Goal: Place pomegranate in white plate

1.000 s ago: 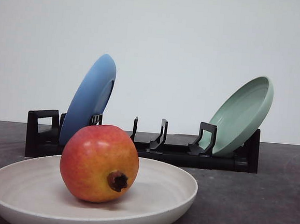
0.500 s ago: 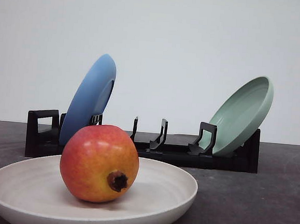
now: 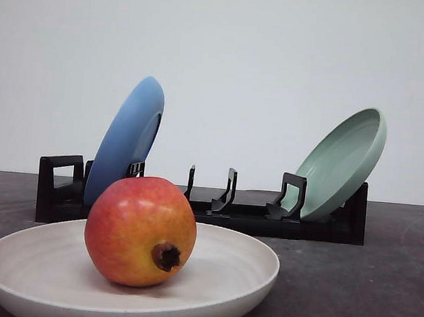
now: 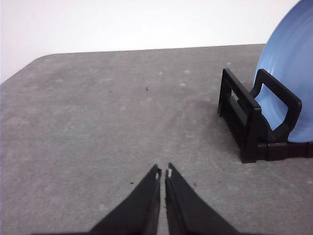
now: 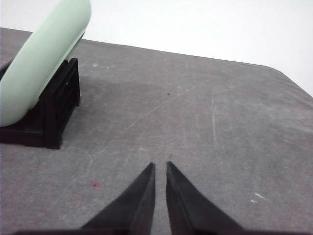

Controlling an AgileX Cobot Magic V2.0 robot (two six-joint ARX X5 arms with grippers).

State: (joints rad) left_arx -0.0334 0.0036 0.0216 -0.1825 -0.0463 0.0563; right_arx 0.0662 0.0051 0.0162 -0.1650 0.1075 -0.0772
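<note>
You are looking at one pomegranate (image 3: 140,231), which is sitting inside the one white plate (image 3: 240,267) at the near edge of the grey worktop (image 3: 363,288), left of centre, its dark calyx stub pointing toward the camera and a little to the right. Behind it one black rack (image 3: 215,210) is standing across the worktop, and it is carrying two more plates, so you are counting three plates in all: a blue plate (image 3: 129,141) is leaning in the rack's left end and a pale green plate (image 3: 341,165) is leaning outward at its right end. Between them several rack slots are standing vacant. Your left gripper (image 4: 163,172) is hovering over bare worktop beside the blue plate's end of the rack, its fingers pressed almost together and gripping nothing. Your right gripper (image 5: 160,165) is hovering over bare worktop near the green plate's end, its fingers likewise nearly touching and carrying nothing.
</note>
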